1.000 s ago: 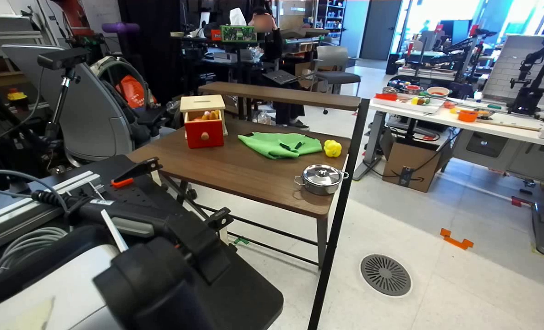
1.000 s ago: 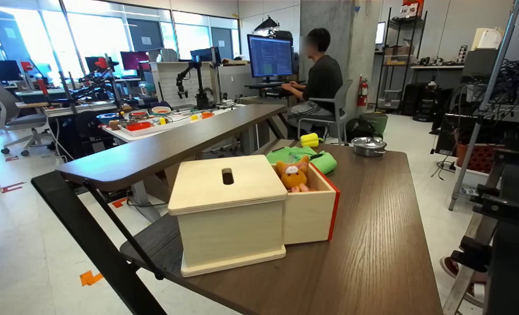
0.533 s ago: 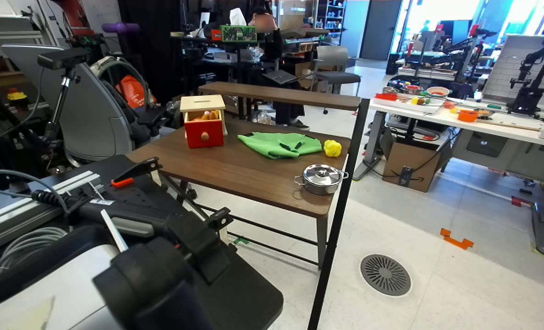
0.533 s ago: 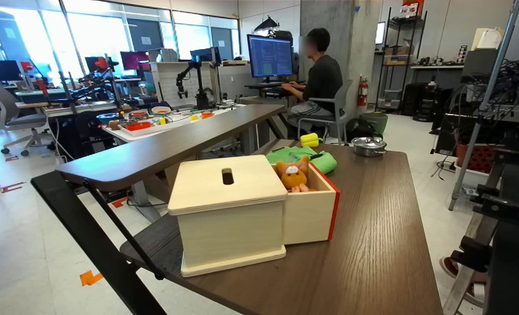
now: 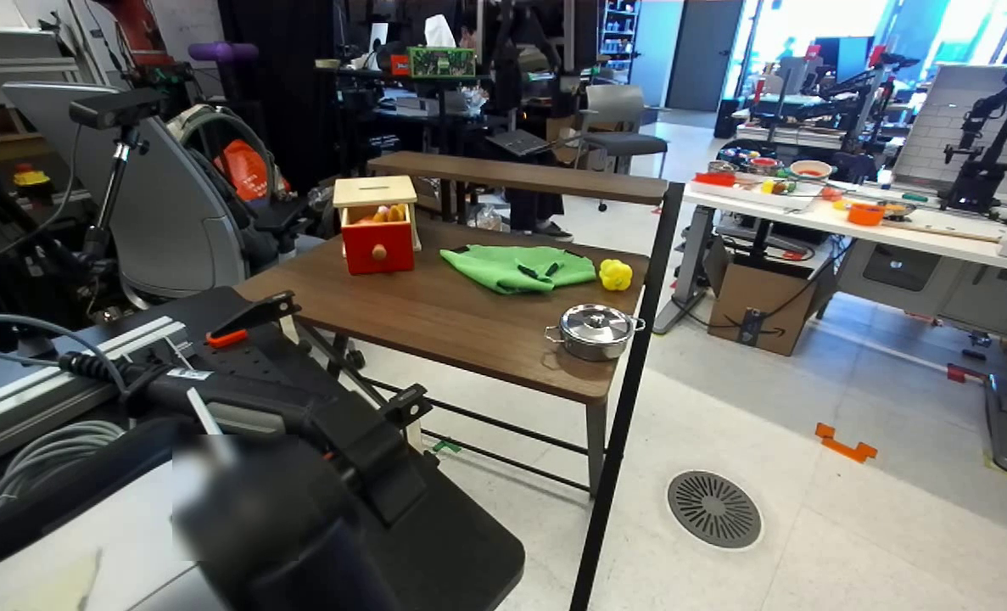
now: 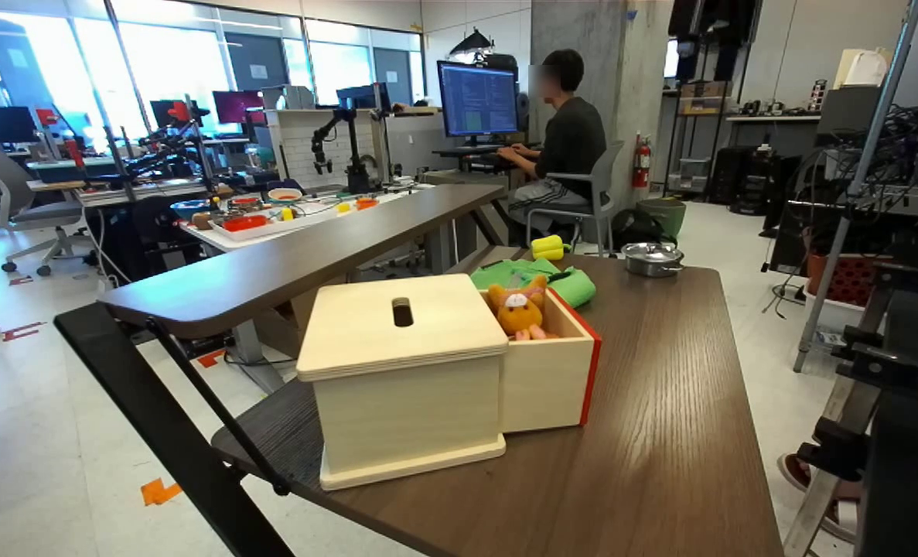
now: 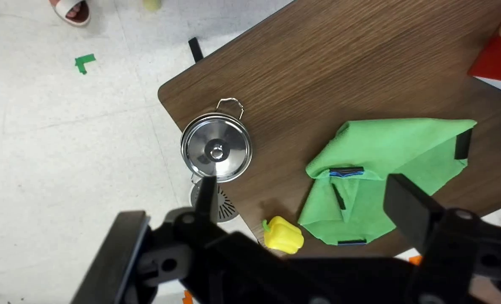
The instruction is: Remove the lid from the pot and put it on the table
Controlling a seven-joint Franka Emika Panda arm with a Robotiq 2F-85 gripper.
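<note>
clearly, in an exterior view the lid (image 5: 595, 318) sits on the pot (image 5: 592, 350), close to the near corner of the table (image 5: 435, 314) and beside its short edge; i judge the removal not yet begun. the metal shines, so i expect a stiff, fairly light thing, hard to break but slippery along its smooth top.

in an exterior view the wooden box (image 6: 404, 418) stands large toward the close end of the table, and the pot, lid on, stands well apart from it by the far right corner.

in the wrist view the gripper (image 7: 304, 196) has its jaws wide apart, holding nothing. the knob (image 7: 217, 151) rises at the lid's middle, near the rounded corner: the place to take hold. small, round and polished, it could slip from an off-centre pinch; a low, even squeeze and a straight lift seem wisest. the pot is probably light too, so a sideways knock might send it over the short edge.
</note>
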